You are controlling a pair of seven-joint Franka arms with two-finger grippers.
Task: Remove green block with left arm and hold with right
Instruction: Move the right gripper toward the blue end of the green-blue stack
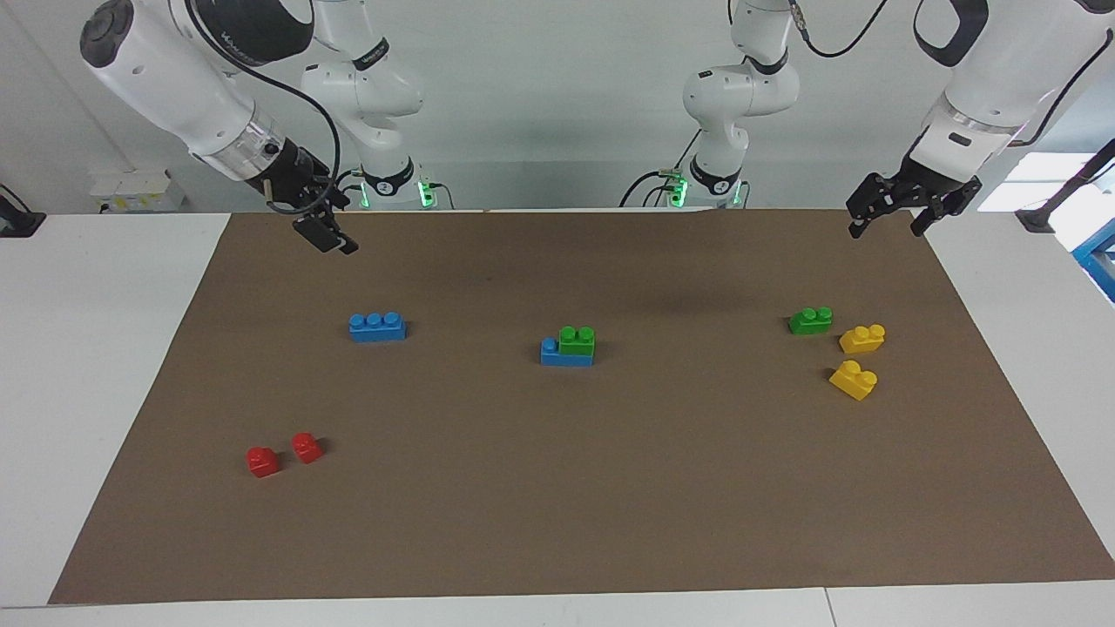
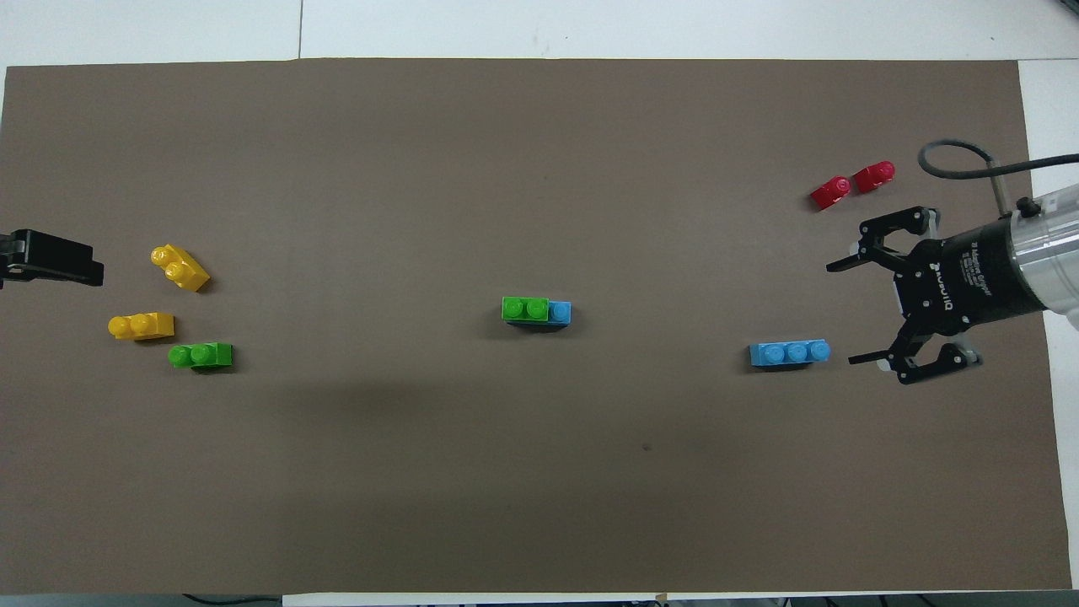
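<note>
I see a two-stud block (image 1: 577,340) stacked on a three-stud brick (image 1: 551,353) mid-table. A second three-stud brick (image 1: 377,326) sits toward the right arm's end; two one-stud blocks (image 1: 283,454) lie farther from the robots than it. Toward the left arm's end, another two-stud block (image 1: 810,320) lies just beside two more two-stud bricks (image 1: 858,359), nearest the robots of that cluster.
</note>
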